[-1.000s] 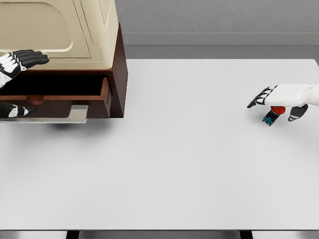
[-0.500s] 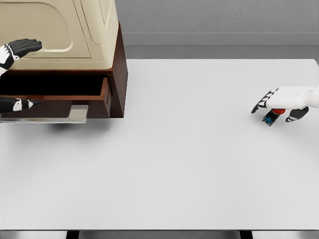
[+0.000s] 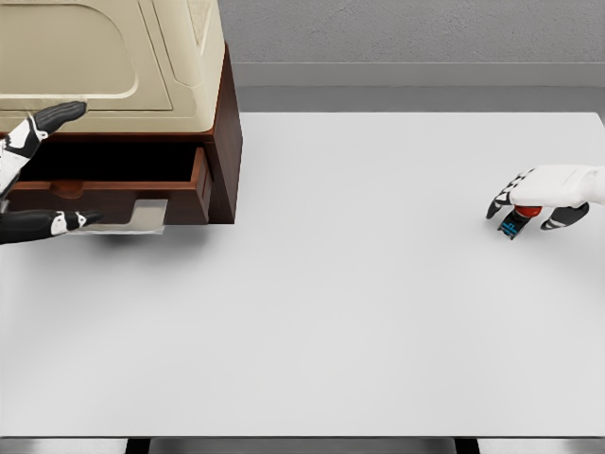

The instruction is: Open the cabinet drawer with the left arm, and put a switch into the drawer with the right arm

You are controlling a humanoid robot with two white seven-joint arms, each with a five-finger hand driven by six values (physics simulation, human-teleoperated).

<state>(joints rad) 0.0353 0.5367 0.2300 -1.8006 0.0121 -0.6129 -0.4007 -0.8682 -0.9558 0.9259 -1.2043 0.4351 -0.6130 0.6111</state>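
Switch [image 3: 519, 218], a small red, blue and black piece, sits on the white table [image 3: 378, 312] at about three o'clock, close to the right edge. Right hand [image 3: 548, 194] lies directly over it, wrist entering from the right border, and its dark fingers [image 3: 498, 203] curl down around the switch, with the thumb on the three o'clock side; whether they actually press on it cannot be told, and the switch looks to be resting on the table.

Cabinet [image 3: 225, 123], dark brown wood, stands at about ten o'clock on the table, carrying a cream-coloured appliance [image 3: 113, 57] on its top. Its drawer [image 3: 200, 184] is pulled partly out toward the viewer, showing a dark hollow inside, and a pale metal plate [image 3: 146, 216] shows under its front.

Left hand [image 3: 28, 180] is at nine o'clock at the picture's border, in front of the drawer opening. Its fingers are spread wide and hold nothing: one dark fingertip points up to the appliance's lower edge, another reaches along the drawer's front.

Switch and drawer are well apart, on opposite sides of the table.
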